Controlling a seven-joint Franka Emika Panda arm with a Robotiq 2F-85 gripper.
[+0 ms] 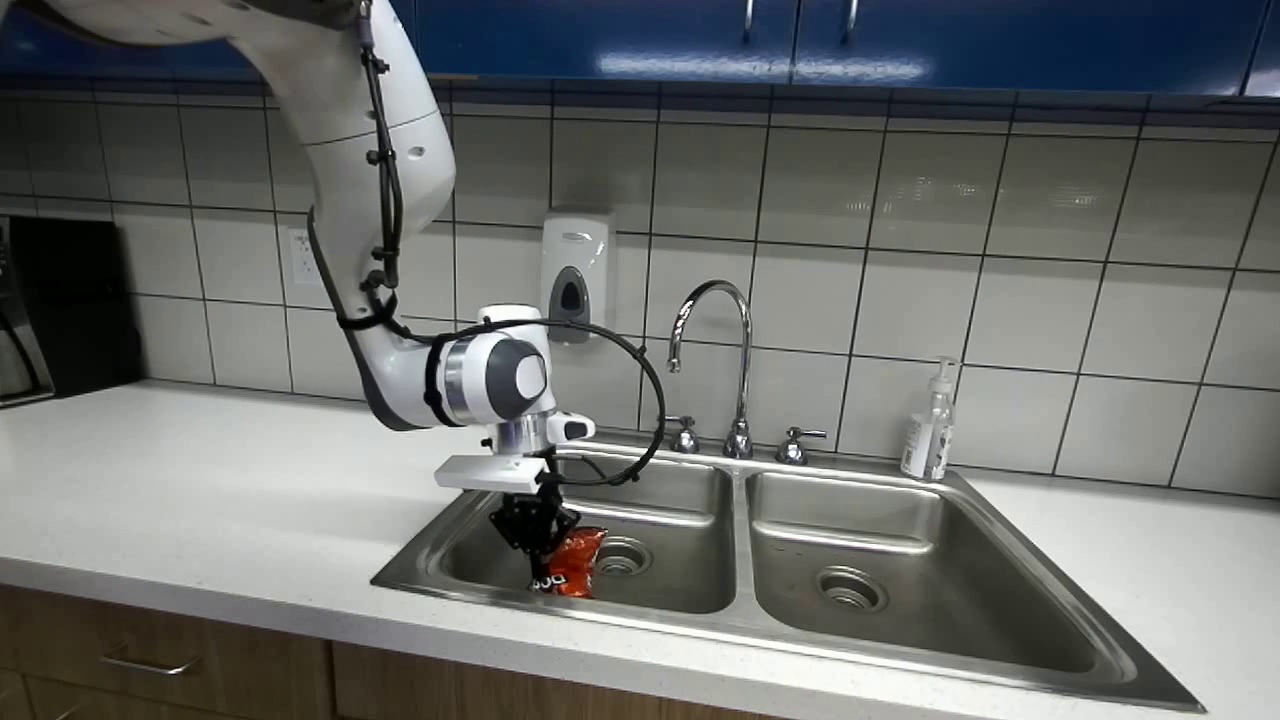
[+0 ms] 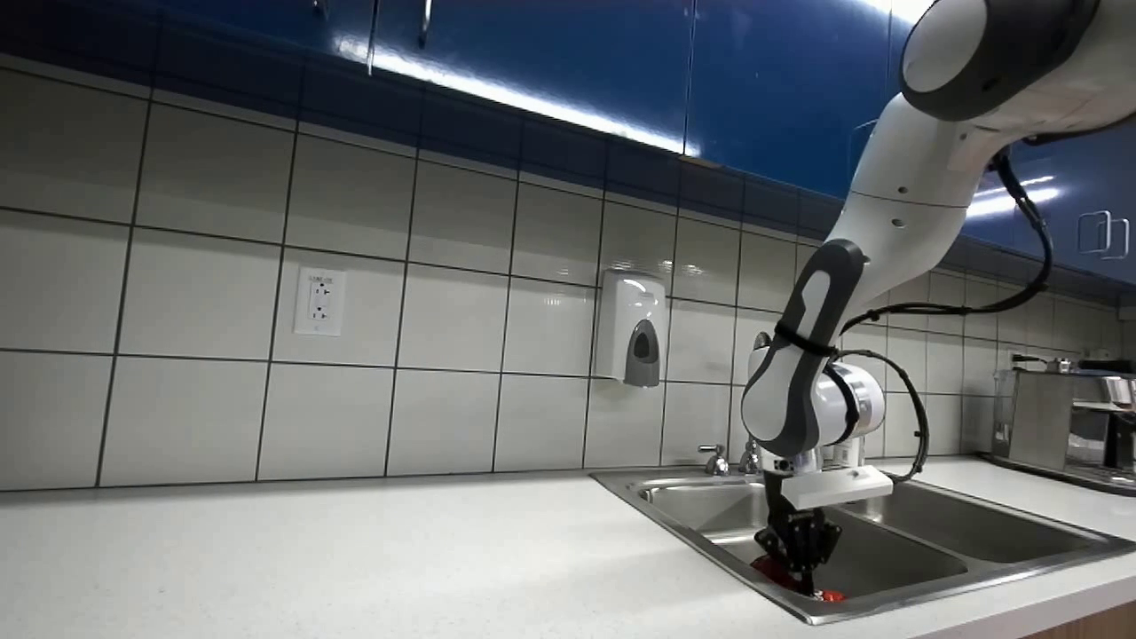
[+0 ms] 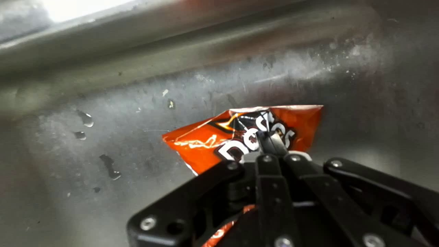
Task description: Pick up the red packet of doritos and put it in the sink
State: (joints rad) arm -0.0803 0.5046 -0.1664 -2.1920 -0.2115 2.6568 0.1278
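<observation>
Jaws clenched on red Doritos packet (image 3: 233, 137) | packet inside sink (image 1: 690, 568) | near drain (image 1: 622, 557)

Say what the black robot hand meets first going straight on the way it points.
Likely the floor of the grey stainless-steel sink: the hand points down into it, pinching the crumpled red-orange foil Doritos packet. Depth is unclear; the packet may touch first.

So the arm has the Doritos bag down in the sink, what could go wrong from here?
The pincer looks shut on the red Doritos packet; the foil might cling when it opens. Once released, the packet could slide over the nearby drain. Rising, the pincer might bump the sink rim close by.
</observation>
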